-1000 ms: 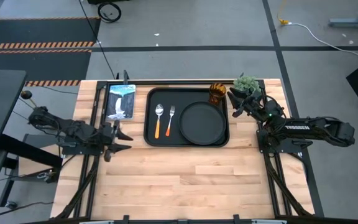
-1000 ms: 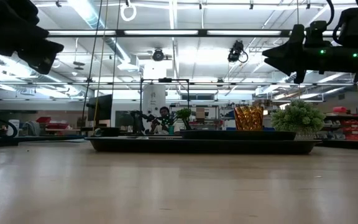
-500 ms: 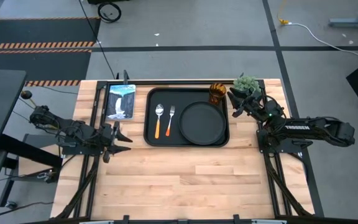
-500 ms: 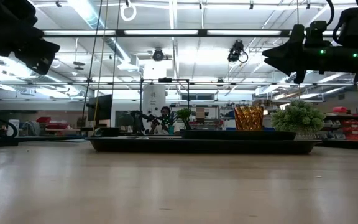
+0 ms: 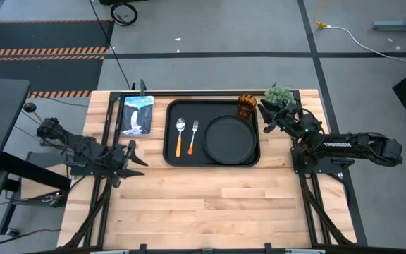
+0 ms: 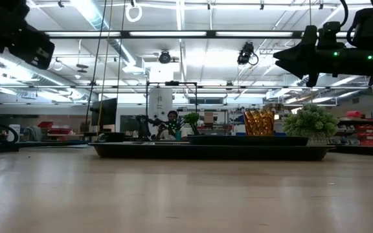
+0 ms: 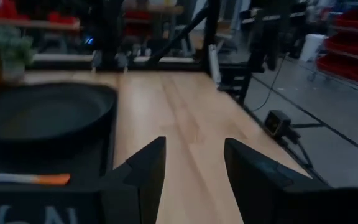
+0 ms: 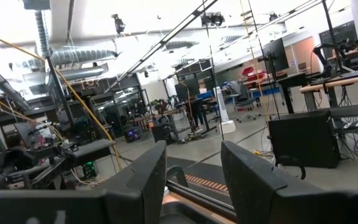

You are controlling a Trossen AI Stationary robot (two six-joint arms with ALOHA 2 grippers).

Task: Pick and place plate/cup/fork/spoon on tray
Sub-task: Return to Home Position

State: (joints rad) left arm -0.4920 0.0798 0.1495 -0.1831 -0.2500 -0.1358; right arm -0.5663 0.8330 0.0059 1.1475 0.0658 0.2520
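The black rectangular tray [image 5: 169, 152] lies at the table's far middle. On it rest the round black plate [image 5: 229, 139] at the right, and the spoon [image 5: 179, 135] and the fork [image 5: 193, 135] side by side at the left. The amber cup [image 5: 246, 106] stands upright at the tray's far right corner and also shows in the low view [image 6: 259, 122]. My left gripper [image 5: 138, 156] is open and empty above the table, left of the tray. My right gripper [image 5: 265, 113] is open and empty in the air, right of the cup.
A small green plant [image 5: 279, 94] stands at the far right, just behind my right gripper. A framed picture [image 5: 137, 115] lies left of the tray. Bare wood runs across the whole near half of the table [image 5: 217, 204].
My left gripper has moved slightly toward the table's near edge. The things on the tray have stayed where they were.
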